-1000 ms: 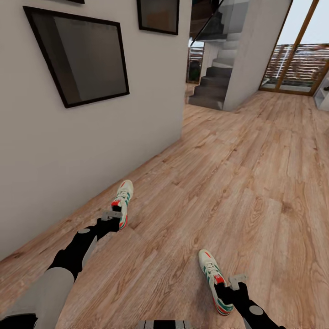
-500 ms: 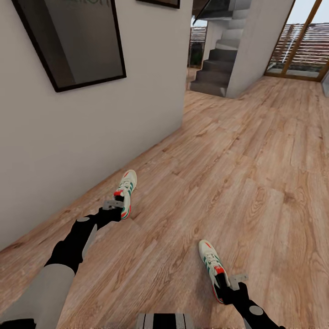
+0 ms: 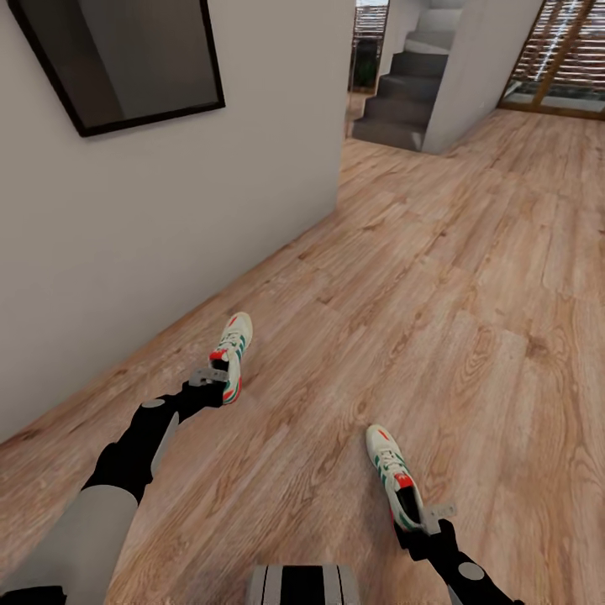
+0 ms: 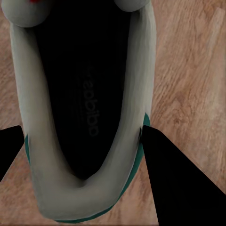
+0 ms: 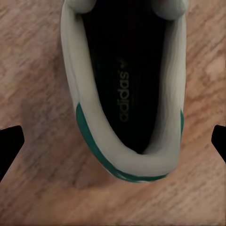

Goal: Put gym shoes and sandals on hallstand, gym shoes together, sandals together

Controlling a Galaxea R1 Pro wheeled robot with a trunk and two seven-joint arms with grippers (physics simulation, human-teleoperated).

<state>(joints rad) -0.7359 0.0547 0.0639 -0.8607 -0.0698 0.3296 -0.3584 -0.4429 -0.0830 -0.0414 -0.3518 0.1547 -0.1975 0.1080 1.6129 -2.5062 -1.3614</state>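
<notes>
Two off-white gym shoes with green stripes are in view over the corridor floor (image 3: pixel 470 277). My left gripper (image 3: pixel 212 382) is shut on the heel of the left gym shoe (image 3: pixel 233 349), near the wall. In the left wrist view its fingers (image 4: pixel 160 155) press both sides of that shoe (image 4: pixel 84 94). The right gym shoe (image 3: pixel 388 470) lies on the planks. My right gripper (image 3: pixel 424 519) hangs open over its heel, and its fingertips stand wide of the shoe (image 5: pixel 127 84) on both sides. The sandals and the hallstand are out of view.
A white wall (image 3: pixel 168 218) with a dark framed picture (image 3: pixel 118 59) runs along the left, close to the left arm. Grey stairs (image 3: pixel 403 92) rise at the far end, with a slatted glass door (image 3: pixel 563 59) to their right. Wood floor stretches ahead and right.
The head view has tilted down, shifting the whole picture. The left shoe stays with the left gripper. The right gripper now sits over the right shoe's heel instead of beside its middle.
</notes>
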